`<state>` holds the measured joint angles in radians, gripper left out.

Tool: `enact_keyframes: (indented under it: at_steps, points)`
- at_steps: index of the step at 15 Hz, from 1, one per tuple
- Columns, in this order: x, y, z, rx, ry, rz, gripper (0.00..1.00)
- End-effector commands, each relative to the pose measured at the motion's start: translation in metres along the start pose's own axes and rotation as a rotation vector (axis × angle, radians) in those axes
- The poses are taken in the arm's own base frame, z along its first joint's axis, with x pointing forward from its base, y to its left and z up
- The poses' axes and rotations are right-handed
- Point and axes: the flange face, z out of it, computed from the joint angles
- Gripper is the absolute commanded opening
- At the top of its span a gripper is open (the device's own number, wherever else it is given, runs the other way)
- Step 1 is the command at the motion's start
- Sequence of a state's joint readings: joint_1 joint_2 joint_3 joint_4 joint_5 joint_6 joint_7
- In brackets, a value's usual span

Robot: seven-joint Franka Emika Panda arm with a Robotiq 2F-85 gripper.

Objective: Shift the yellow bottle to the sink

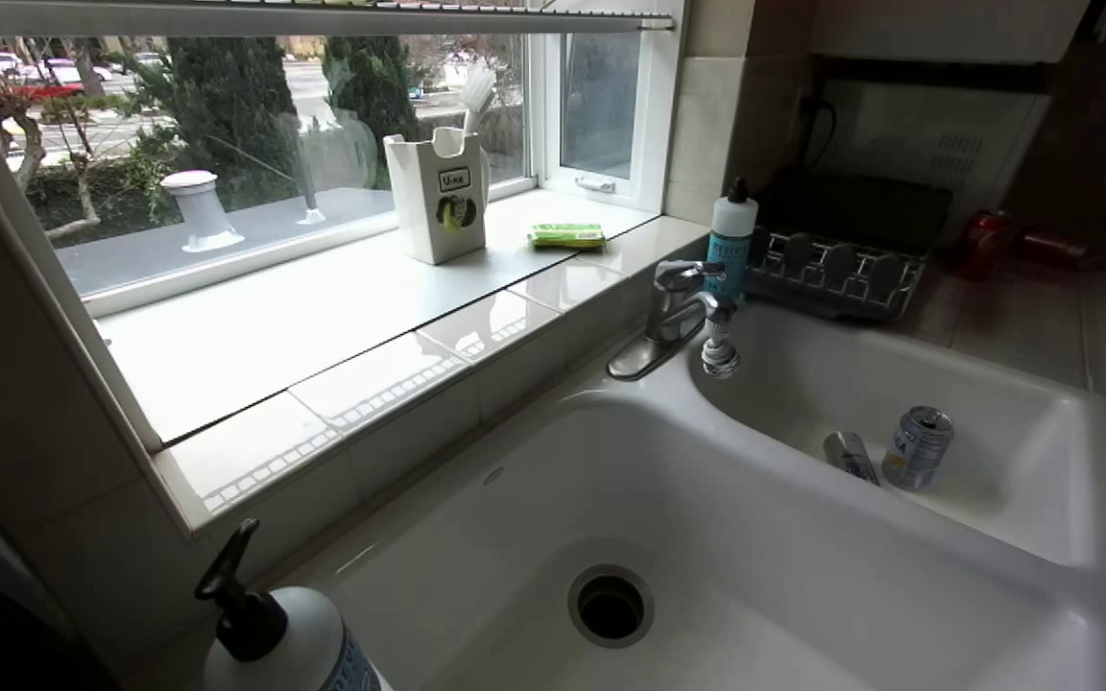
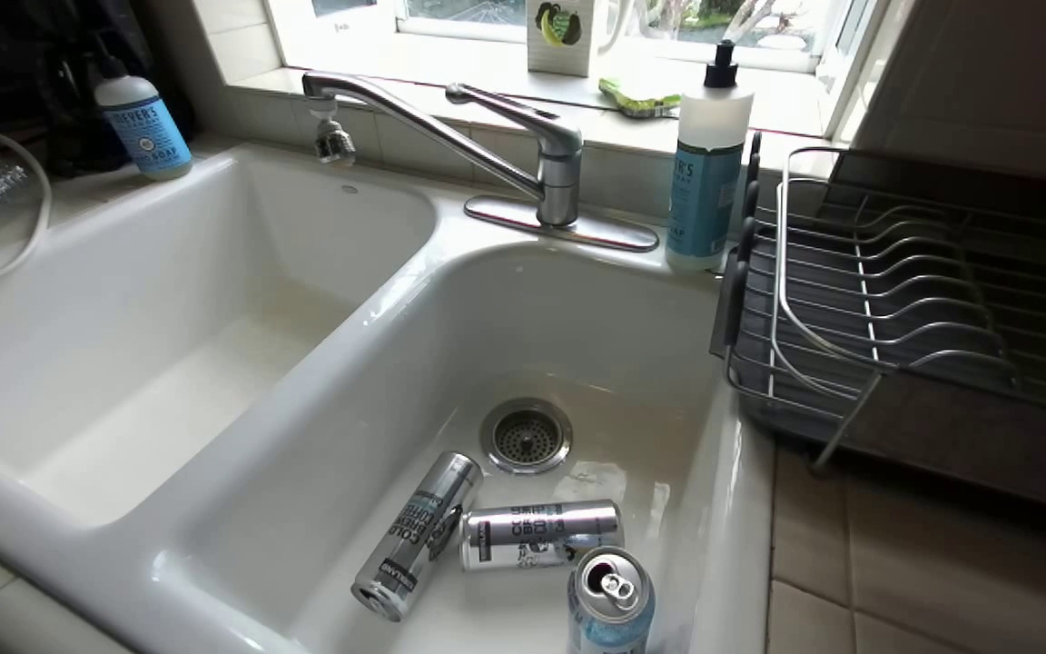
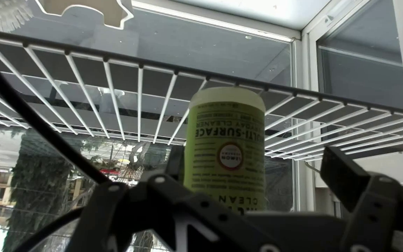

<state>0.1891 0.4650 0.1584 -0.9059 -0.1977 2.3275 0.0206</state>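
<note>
The gripper (image 3: 260, 168) gapes wide, lower right of the wrist view, yellow bottle (image 3: 225, 150) frame-left of mid-gap: probably wants centring before squeezing!

"MULTI-SURFACE" on the yellow bottle (image 3: 225, 150)

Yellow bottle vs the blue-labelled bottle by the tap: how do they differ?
Colour: the yellow bottle is yellow-green; the blue-labelled bottle is whitish and blue. Place: the yellow bottle stands on the wire shelf, the blue-labelled bottle beside the tap. Both look upright and carry lettering.
</note>
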Motion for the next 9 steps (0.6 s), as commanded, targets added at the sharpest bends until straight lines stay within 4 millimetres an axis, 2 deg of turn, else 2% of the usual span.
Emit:
enact_keyframes:
  at_steps: [1, 5, 9]
  points:
    - [0.007, -0.001, 0.015, 0.027, 0.023, 0.036, 1.0]
    - [0.009, 0.0, 0.026, 0.011, 0.069, 0.033, 1.0]
    - [0.014, 0.001, 0.027, -0.009, 0.131, 0.033, 1.0]
